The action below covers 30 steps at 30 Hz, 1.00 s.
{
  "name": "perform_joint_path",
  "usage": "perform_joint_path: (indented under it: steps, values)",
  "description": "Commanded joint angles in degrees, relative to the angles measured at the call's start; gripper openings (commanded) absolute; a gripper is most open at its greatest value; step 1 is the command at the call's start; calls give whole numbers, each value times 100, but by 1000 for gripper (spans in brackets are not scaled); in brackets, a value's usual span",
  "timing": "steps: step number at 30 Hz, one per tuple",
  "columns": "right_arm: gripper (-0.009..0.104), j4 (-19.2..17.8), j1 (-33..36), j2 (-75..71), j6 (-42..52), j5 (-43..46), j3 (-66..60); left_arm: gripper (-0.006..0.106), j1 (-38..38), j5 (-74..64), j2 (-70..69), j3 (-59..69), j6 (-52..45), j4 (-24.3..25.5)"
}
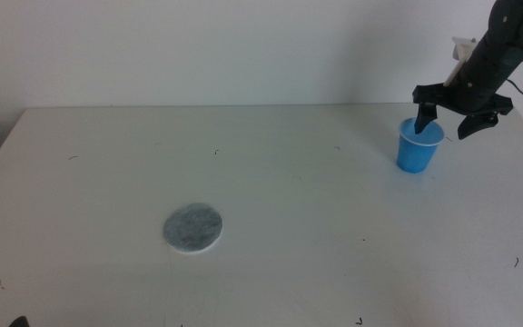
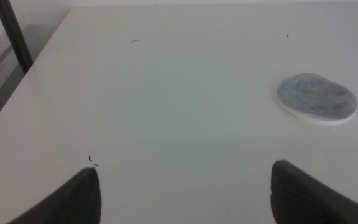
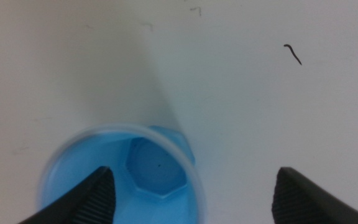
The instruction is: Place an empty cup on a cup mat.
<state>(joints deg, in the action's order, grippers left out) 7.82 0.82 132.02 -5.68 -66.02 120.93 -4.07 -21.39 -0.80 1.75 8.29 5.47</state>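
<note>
The blue cup (image 1: 419, 147) stands upright and empty on the white table at the far right. My right gripper (image 1: 445, 123) is open just above it. One jaw dips over the cup's inside and the other is outside its right wall, so they straddle the rim. The right wrist view looks down into the cup (image 3: 148, 168) between the open jaws of the gripper (image 3: 194, 199). The grey-white marble cup mat (image 1: 193, 227) lies flat at the front left, far from the cup. My left gripper (image 2: 185, 193) is open and empty, raised at the front left, with the mat (image 2: 316, 98) ahead of it.
The white table (image 1: 298, 182) carries a few small dark specks. Its back edge meets a white wall. A dark post (image 2: 12, 34) stands beyond the table's edge in the left wrist view.
</note>
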Motion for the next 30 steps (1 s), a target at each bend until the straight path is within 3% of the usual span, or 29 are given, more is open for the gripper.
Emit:
perform_joint_path:
  steps: [1,10,19,30]
  values:
    - [60,-40,-7,-325,4,230,193,105,6,381,-74,-34,21,6]
    - [38,-85,2,-101,4,398,193,105,6,381,-74,-34,21,6]
    - [-1,-65,2,-102,4,458,193,105,6,381,-74,-34,21,6]
    - [-1,161,2,-538,9,167,193,105,6,381,-74,-34,21,6]
